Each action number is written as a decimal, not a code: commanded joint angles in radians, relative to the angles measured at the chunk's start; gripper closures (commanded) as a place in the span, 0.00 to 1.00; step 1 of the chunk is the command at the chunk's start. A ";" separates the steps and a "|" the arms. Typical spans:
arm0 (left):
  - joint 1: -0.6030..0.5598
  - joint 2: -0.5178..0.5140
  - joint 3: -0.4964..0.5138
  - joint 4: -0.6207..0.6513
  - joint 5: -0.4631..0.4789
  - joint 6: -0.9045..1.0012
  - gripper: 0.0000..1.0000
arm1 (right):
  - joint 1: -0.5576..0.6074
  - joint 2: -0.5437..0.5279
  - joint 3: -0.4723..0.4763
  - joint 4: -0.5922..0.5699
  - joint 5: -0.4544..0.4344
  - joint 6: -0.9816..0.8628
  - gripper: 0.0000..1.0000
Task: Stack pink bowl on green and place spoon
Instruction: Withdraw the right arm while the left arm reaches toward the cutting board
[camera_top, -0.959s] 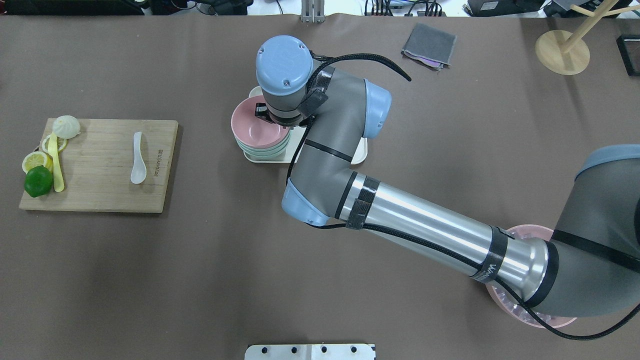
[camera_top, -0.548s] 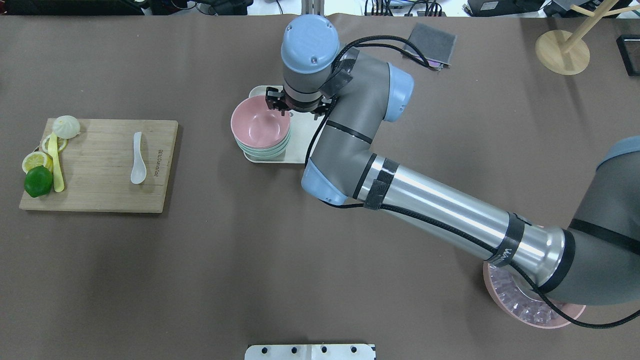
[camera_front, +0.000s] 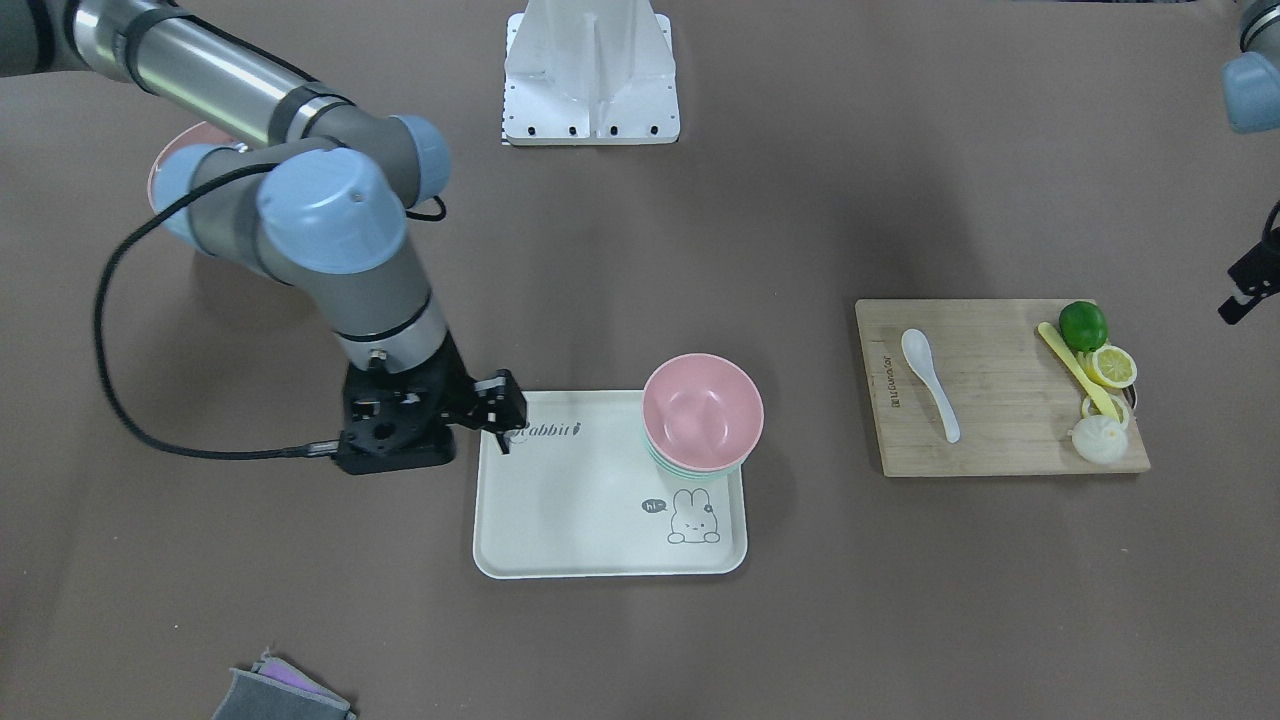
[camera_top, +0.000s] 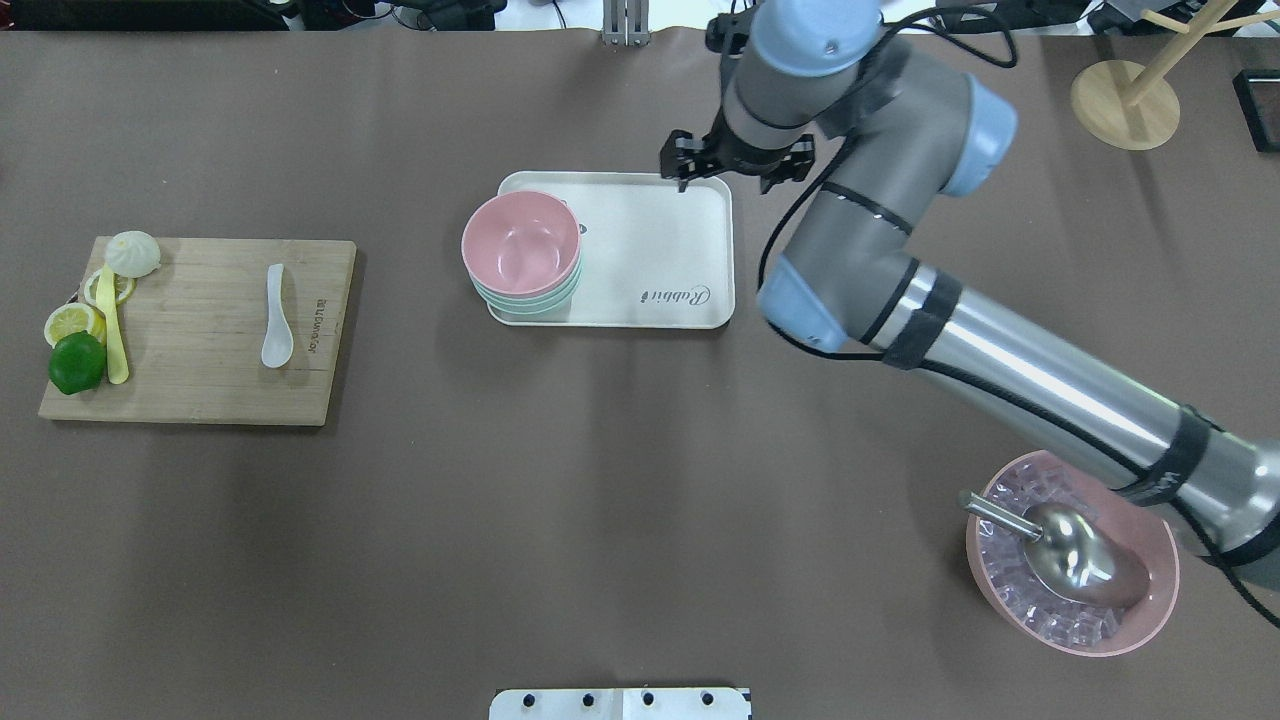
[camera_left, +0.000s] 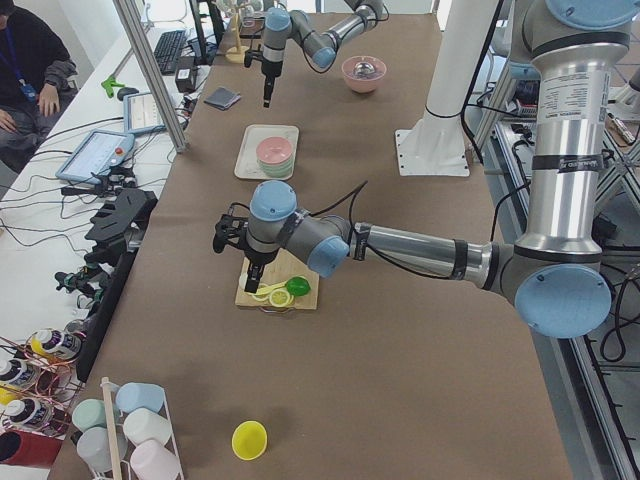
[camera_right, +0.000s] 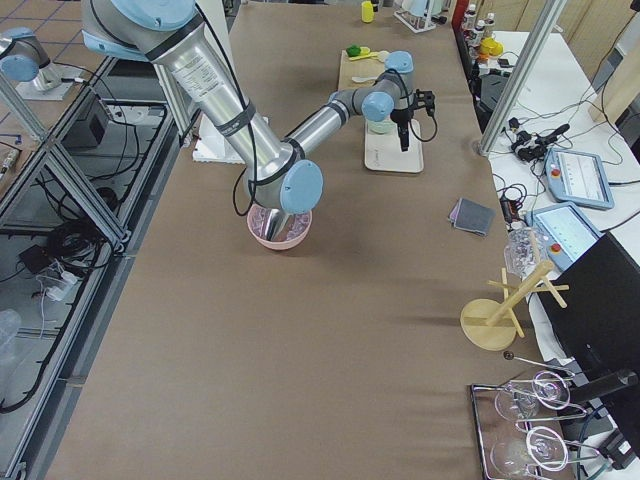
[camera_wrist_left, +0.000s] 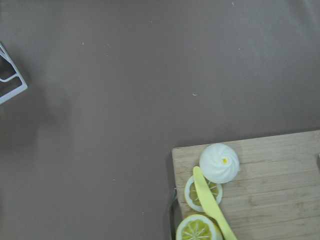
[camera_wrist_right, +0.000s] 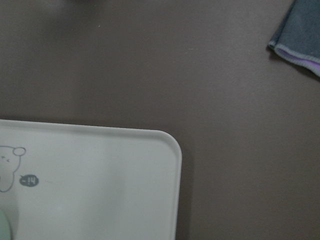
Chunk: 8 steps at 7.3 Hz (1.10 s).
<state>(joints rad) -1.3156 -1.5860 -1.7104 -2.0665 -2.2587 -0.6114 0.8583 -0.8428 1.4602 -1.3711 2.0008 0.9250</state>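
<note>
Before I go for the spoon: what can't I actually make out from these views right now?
Left gripper: cut off by the front view's right edge, outside the overhead, but clear in the left side view; jaws open.
Green bowls under the pink bowl: only rims show in overhead; count unclear.
Ice bowl: part of rim behind the right arm.

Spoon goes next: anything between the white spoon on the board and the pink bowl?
Nothing visible: past the board, only bare table between spoon and bowl. The right tool hangs over the tray's edge.
</note>
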 joint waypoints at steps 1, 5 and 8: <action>0.174 -0.087 0.003 -0.018 0.131 -0.326 0.03 | 0.161 -0.138 0.055 0.000 0.100 -0.203 0.00; 0.427 -0.231 0.076 -0.020 0.377 -0.629 0.06 | 0.371 -0.512 0.183 0.004 0.199 -0.538 0.00; 0.487 -0.244 0.104 -0.021 0.441 -0.633 0.42 | 0.445 -0.657 0.190 0.018 0.210 -0.709 0.00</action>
<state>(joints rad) -0.8444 -1.8305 -1.6117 -2.0875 -1.8338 -1.2454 1.2817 -1.4399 1.6443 -1.3587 2.2037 0.2580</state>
